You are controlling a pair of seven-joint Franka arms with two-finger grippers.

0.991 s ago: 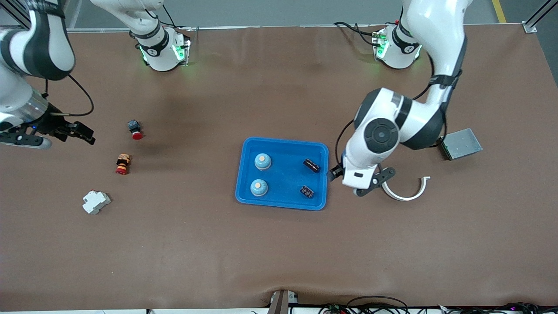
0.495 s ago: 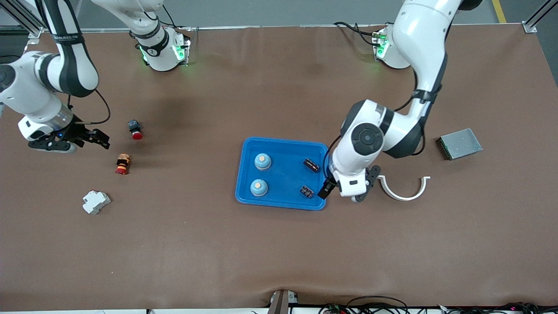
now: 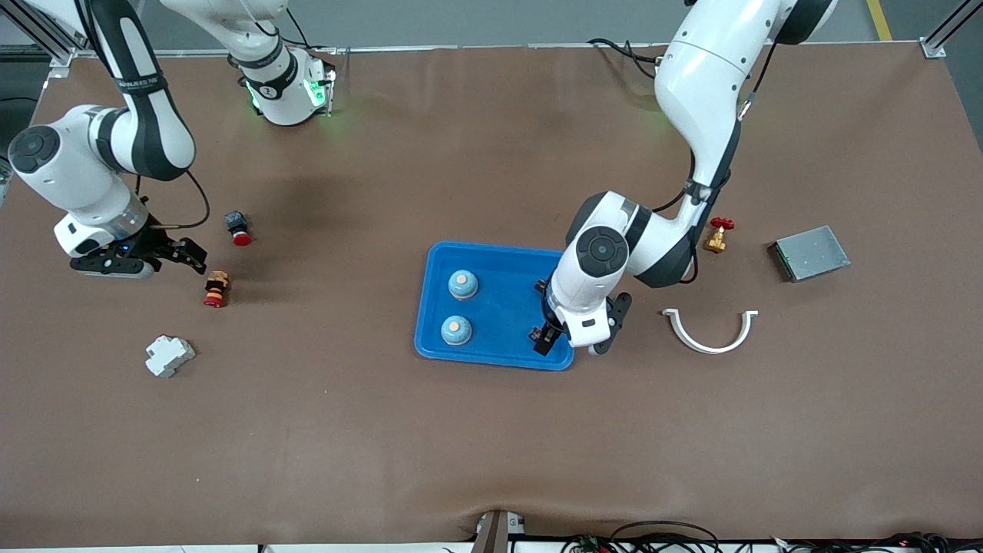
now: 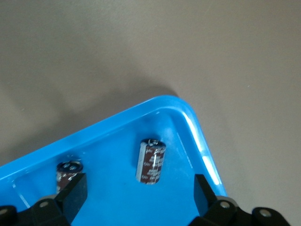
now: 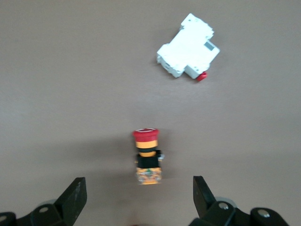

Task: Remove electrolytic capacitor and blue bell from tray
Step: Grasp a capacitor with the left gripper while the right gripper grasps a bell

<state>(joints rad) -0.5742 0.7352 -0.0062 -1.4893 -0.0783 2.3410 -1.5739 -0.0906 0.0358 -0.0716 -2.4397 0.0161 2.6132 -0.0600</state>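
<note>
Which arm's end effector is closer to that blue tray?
Left. The left end effector hangs open over the blue tray; the right end effector is open over the table.

Two dark brown capacitors (image 4: 151,161) lie on their sides and two blue dome bells (image 3: 463,284) with orange buttons stand upright in the blue tray (image 3: 499,253).

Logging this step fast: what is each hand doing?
Left hand: open, empty, over the blue tray.
Right hand: open, empty, over the table.
</note>
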